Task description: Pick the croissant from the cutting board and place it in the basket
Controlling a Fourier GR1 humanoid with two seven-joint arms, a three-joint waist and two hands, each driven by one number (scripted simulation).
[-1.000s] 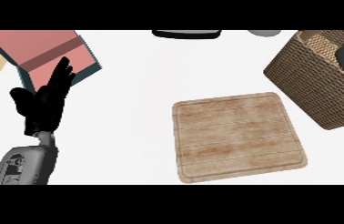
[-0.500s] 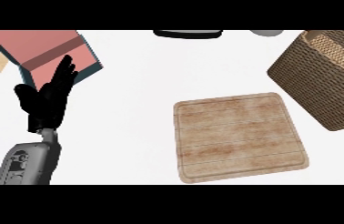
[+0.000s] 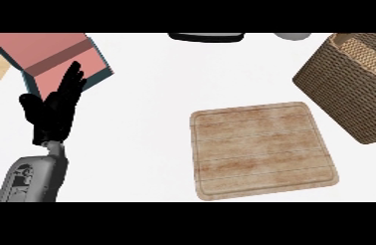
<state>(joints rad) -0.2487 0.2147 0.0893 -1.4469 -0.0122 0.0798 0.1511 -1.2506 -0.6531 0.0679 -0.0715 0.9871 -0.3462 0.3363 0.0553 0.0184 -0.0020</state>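
Observation:
A bare wooden cutting board (image 3: 260, 147) lies right of the middle in the head view, with no croissant on it. A woven brown basket (image 3: 343, 84) stands at the right edge, partly cut off; its inside is mostly out of sight. No croissant shows anywhere. My left hand (image 3: 55, 112) rests at the left with fingers straight and pointing up, holding nothing, far from the board. My right hand is out of view.
A pink box with a teal side (image 3: 55, 62) sits at the upper left, just behind my left hand. A dark flat object (image 3: 207, 36) and a grey round object (image 3: 294, 36) lie along the counter's far edge.
The view has shifted slightly, so the board and basket sit a little further right. My left hand drifts slightly to the right.

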